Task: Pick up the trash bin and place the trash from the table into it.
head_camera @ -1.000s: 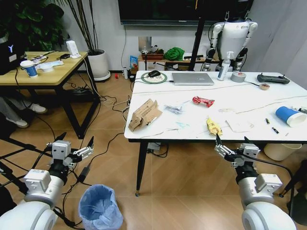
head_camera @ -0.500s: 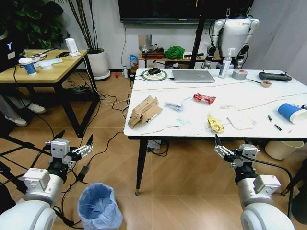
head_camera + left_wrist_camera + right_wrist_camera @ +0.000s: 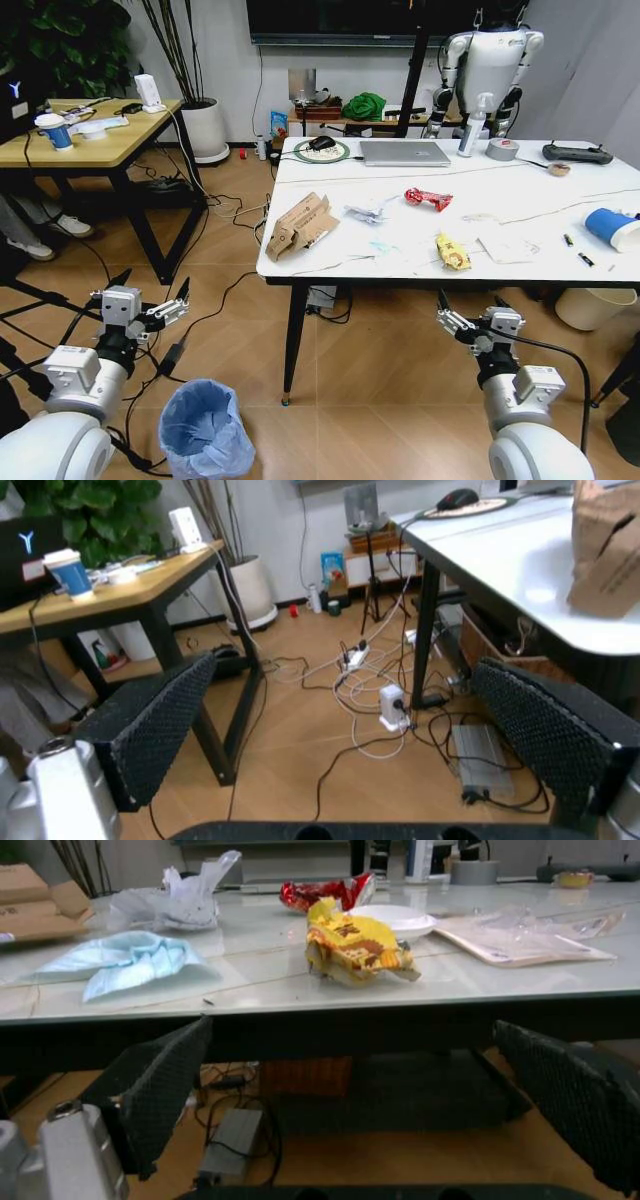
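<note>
— On the floor, left of the table [image 3: 300, 268], stands the trash bin [image 3: 205, 430]; why untouched?
— Left gripper [image 3: 140, 311] hangs above it, jaws wide, empty. Right gripper [image 3: 468, 323] gapes empty below the yellow wrapper [image 3: 452, 252], probably waiting.

Bright, even indoor light; soft glare on the counter [image 3: 300, 1001] toward twelve o'clock; both wrist views look slightly soft.

Three views, one table [image 3: 420, 215]

Head looks down from above; left wrist faces along the floor; right wrist faces the near table edge at tabletop height.
</note>
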